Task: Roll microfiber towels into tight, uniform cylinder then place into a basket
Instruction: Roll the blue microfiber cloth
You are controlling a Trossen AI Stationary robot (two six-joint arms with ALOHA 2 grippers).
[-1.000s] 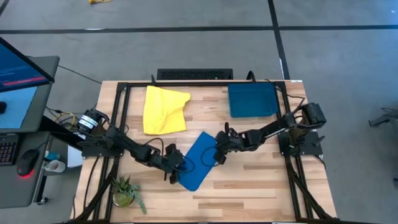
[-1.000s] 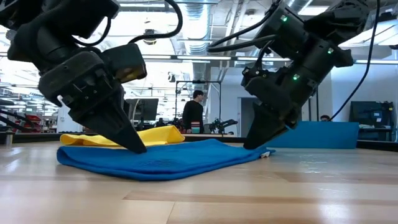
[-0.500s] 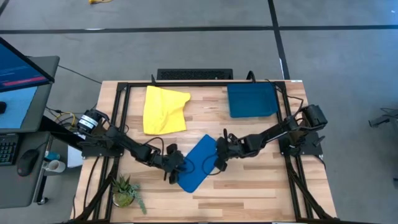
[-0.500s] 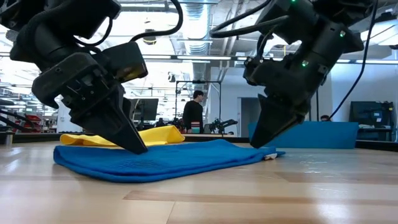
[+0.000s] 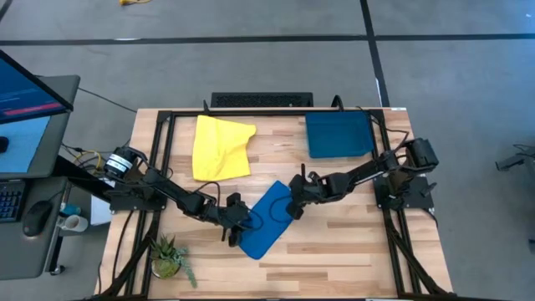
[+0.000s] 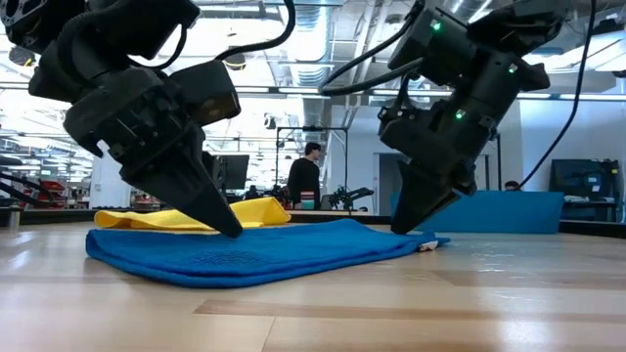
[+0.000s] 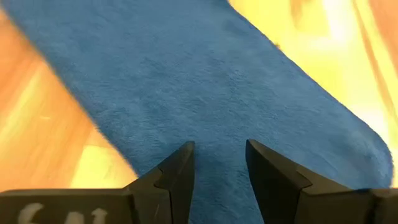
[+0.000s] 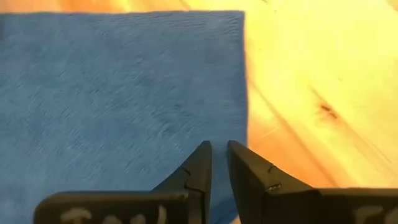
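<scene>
The blue towel (image 5: 266, 219) lies flat on the table as a long folded strip, slanting from near left to far right. My left gripper (image 7: 219, 149) stands open on it, close to its left long edge. My right gripper (image 8: 219, 149) is at the right long edge, its fingers nearly together on the cloth. The yellow towel (image 5: 221, 147) lies loosely folded at the far left. The teal basket (image 5: 338, 134) stands at the far right. My left gripper rests both spread fingertips (image 7: 180, 158) on the towel's top side (image 7: 217, 124), just inside its left long edge. It slants down from the table's left. The cloth between the tips lies flat. My right gripper pinches the towel's right long edge (image 8: 239, 134) between its fingers, a little short of the far corner (image 8: 239, 15). It slants steeply down from the table's right. The towel stays flat on the table there.
A small potted plant (image 5: 167, 255) stands at the near left corner. A black frame (image 5: 159, 150) runs along the table's sides and a keyboard (image 5: 261, 100) lies behind the far edge. Bare wood lies near and right of the towel. A person (image 6: 305, 176) stands far behind.
My right gripper has dipped a little toward the near edge and come back. The blue towel's end beside it has slid slightly toward the table's right, while the rest of the towel has stayed flat where it was.
</scene>
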